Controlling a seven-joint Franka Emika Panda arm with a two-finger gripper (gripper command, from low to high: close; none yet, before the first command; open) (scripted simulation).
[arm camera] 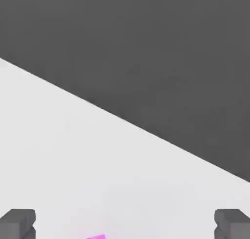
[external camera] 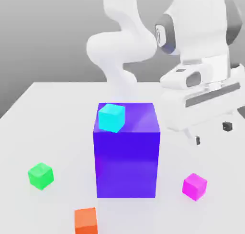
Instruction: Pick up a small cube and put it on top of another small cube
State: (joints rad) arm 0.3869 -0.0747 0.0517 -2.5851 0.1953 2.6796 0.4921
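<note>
Nearest me sat the orange cube (external camera: 86,219). Left to right across the desk (external camera: 28,132): green cube (external camera: 40,175), big blue block (external camera: 127,156) carrying a cyan cube (external camera: 112,117), pink cube (external camera: 194,186). My tool (external camera: 212,132) hung wide and empty above the pink one. Only the cyan cube was stacked so far, I judged.

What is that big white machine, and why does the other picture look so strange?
It is a robot arm in a computer simulation. At its tip is the end effector, two small fingers that pinch things. They are spread open now and hold nothing. One picture is taken from a camera off to the side. The other comes from a camera on the hand itself, looking over the white table. On the table lie a pink cube, a green cube, an orange cube and a big blue block with a cyan cube on top.
</note>
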